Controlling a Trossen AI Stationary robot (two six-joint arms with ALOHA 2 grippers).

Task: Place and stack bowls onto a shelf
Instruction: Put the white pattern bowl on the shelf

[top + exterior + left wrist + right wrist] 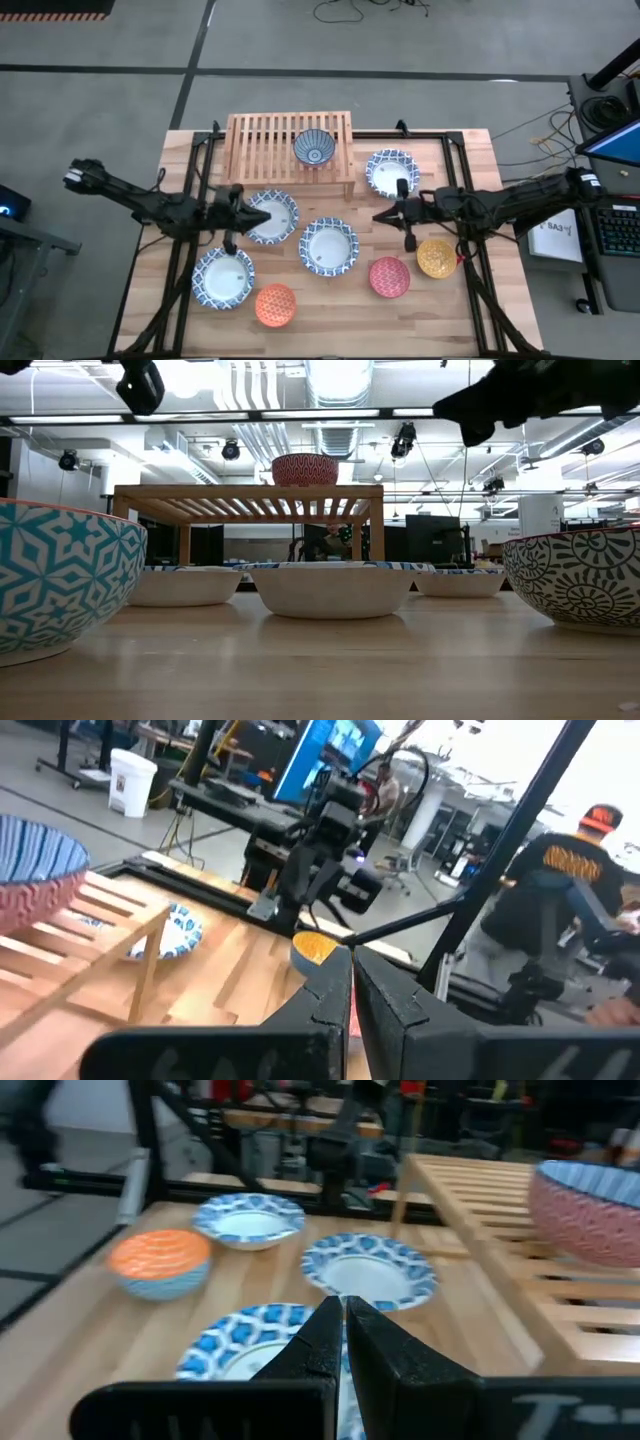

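Note:
The light-wood shelf (262, 146) stands at the table's far side. One small dark blue bowl (314, 148) sits upright on its slats, also seen in the low view as the bowl (305, 468). Four wide blue-patterned bowls (328, 247), (223, 277), (280, 222), (392, 172) rest on the tabletop. The orange (276, 305), red (389, 277) and yellow (436, 257) small bowls stand near the near edge. My left gripper (266, 214), (350, 960) hovers shut over one wide bowl. My right gripper (378, 215), (343, 1305) hovers shut right of the middle wide bowl.
A black frame (470, 250) runs along the table's sides and far edge. Bare tabletop (330, 310) lies between the orange and red bowls. A person (570, 910) sits beyond the table's right side. The shelf has free slats (255, 135) left of the bowl.

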